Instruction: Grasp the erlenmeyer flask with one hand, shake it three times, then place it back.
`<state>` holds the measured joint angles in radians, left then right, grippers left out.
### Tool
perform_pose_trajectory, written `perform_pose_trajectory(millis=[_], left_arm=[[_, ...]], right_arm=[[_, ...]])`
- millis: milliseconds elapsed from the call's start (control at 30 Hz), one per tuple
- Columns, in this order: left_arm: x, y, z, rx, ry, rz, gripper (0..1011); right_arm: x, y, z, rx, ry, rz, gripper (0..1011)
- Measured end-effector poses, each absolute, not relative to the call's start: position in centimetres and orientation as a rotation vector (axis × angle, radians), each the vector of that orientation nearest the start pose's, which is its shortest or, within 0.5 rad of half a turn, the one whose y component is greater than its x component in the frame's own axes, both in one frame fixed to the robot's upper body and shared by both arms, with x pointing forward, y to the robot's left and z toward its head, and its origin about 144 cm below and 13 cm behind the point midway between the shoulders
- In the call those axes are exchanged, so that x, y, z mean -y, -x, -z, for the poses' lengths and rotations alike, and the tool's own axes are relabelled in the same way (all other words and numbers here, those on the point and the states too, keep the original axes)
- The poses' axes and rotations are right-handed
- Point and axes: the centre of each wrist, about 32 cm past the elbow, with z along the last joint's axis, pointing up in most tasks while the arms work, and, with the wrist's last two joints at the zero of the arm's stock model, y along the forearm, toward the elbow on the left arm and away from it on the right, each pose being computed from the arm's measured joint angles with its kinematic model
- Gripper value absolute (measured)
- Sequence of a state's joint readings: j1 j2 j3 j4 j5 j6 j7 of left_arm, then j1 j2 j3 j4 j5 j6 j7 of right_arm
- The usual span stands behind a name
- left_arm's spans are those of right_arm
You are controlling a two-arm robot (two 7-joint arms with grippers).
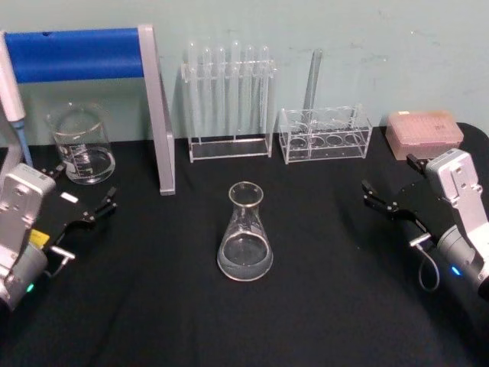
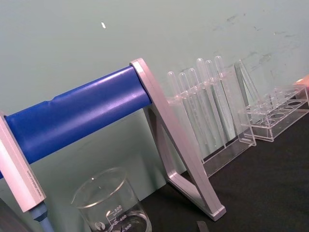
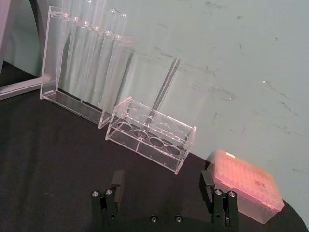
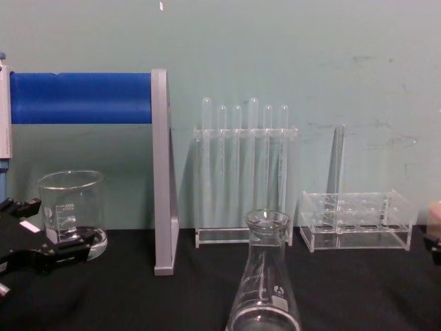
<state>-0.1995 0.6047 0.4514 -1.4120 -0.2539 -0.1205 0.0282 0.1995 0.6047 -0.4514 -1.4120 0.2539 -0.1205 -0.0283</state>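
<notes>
Things made of glass sit on a big black desk in front of a pale green wall. The biggest thing on it is a grey stand with a fat blue bar across the top, at the back left. Next to the stand is a tall clear rack with a row of thin test tubes standing up in it. To the right of that is a small clear rack with round holes and just one tube in it.

The left end effector is low on the left side of the desk, just in front of the beaker. Its two black fingers are spread wide apart and hold nothing. The right end effector is on the right side, near a pink box at the back right corner. Its fingers are spread wide too, with nothing between them.

The beaker is round with straight sides and stands at the back left, under the blue bar. The erlenmeyer flask stands upright in the middle of the desk, in front of the racks. It is well apart from both end effectors, and nothing touches it.
</notes>
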Motion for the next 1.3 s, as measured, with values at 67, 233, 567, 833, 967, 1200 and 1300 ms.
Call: perform_pose_trajectory(millis=[67,233,567,833,967,1200,1300], left_arm=[[-30.97,-48.86,-113.98,0.285,-0.304,-1.248,1001],[-30.97,-48.86,-113.98,0.285,-0.304,-1.248,1001],[-30.97,-48.86,-113.98,0.285,-0.304,-1.248,1001],[-30.97,-48.86,-113.98,0.285,-0.305,-1.248,1001],[-30.96,-48.86,-113.98,0.285,-0.304,-1.248,1001],[-30.96,-48.86,-113.98,0.285,-0.304,-1.248,1001],[-30.97,-48.86,-113.98,0.285,-0.304,-1.248,1001]], right_arm=[[30.97,-48.86,-113.98,0.285,0.304,1.248,1000],[30.97,-48.86,-113.98,0.285,0.304,1.248,1000],[30.97,-48.86,-113.98,0.285,0.304,1.248,1000],[30.97,-48.86,-113.98,0.285,0.304,1.248,1000],[31.05,-48.91,-114.03,0.284,0.301,1.234,1000],[31.02,-48.65,-114.39,0.254,0.258,1.165,1000],[30.86,-48.44,-114.55,0.228,0.226,1.118,1000]])
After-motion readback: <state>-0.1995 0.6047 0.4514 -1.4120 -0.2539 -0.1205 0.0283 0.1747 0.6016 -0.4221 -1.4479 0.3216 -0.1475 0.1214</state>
